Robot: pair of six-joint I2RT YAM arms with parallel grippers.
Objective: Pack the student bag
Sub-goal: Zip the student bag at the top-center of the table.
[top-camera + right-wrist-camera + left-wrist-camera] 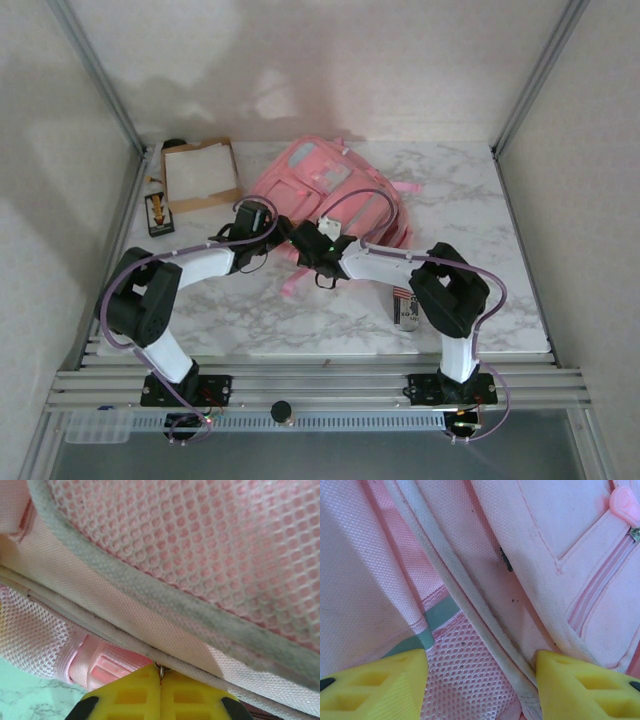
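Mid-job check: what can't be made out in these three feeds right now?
Top view: near edge and opening of the student bag, covered by the left arm and right arm.
Right wrist view: a metal bit at the shut right gripper; too small to name or tell if pinched.
Top view: a striped packet half under the right arm; print too small.
Left wrist view: too close to place the open left gripper on the bag.

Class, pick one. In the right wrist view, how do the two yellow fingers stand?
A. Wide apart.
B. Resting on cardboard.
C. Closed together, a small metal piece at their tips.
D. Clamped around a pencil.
C: the right gripper has its fingers meeting with no gap, a small metal piece at their tips, against the student bag.
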